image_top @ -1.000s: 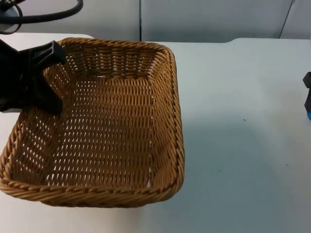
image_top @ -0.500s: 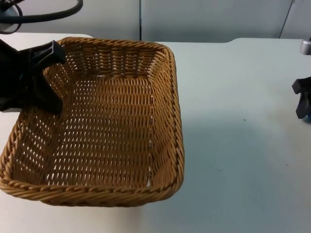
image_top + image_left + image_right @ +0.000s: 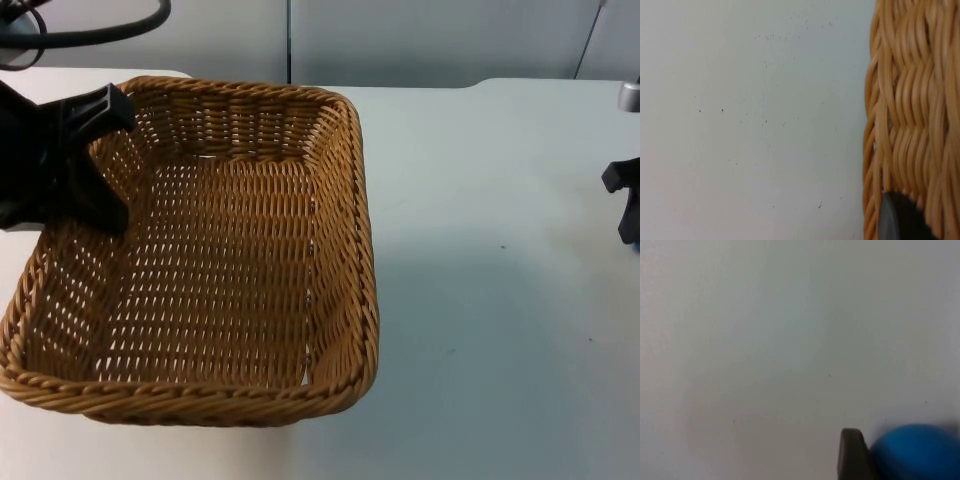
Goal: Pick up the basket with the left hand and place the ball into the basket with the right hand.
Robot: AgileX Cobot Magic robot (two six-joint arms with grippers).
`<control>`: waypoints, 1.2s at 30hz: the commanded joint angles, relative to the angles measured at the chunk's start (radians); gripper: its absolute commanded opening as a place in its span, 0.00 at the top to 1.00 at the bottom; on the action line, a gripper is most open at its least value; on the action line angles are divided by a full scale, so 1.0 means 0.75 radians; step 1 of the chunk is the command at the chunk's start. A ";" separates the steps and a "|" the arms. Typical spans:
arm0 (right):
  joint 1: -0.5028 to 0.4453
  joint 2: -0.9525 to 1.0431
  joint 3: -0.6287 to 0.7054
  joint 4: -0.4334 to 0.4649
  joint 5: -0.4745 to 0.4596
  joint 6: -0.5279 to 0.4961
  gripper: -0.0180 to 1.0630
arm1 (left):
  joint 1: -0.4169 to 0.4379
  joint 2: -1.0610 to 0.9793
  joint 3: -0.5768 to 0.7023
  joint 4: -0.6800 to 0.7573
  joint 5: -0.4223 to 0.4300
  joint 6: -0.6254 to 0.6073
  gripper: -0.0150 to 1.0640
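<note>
progress: basket (image 3: 210,260) was clamped at its rim by left gripper (image 3: 85,160), judged lifted; blue ball (image 3: 915,452) sat against a fingertip of right gripper (image 3: 628,205), well apart from basket, its grasp could not be told; drop-in remained | count: 1 basket, 1 ball, 2 grippers

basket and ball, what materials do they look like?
Basket: woven wicker or rattan, possibly a plastic imitation; tan strands with a light sheen, open gaps in the weave and a braided rim. Ball: smooth matte blue, likely rubber or foam; no seam or texture can be made out.
</note>
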 commanded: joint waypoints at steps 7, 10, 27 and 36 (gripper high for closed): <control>0.017 -0.131 -0.098 0.017 0.192 -0.004 0.99 | 0.003 -0.017 0.000 -0.037 0.005 -0.004 0.99; 0.099 -0.316 -0.160 0.017 0.238 -0.004 0.99 | 0.003 -0.017 0.000 -0.043 0.002 -0.004 0.99; 0.705 -0.699 -0.246 0.086 0.203 0.003 0.99 | 0.003 -0.017 0.000 -0.057 0.002 -0.004 0.99; 0.975 -0.620 -0.243 0.110 0.150 0.005 0.99 | 0.003 -0.017 0.000 -0.085 0.002 -0.004 0.99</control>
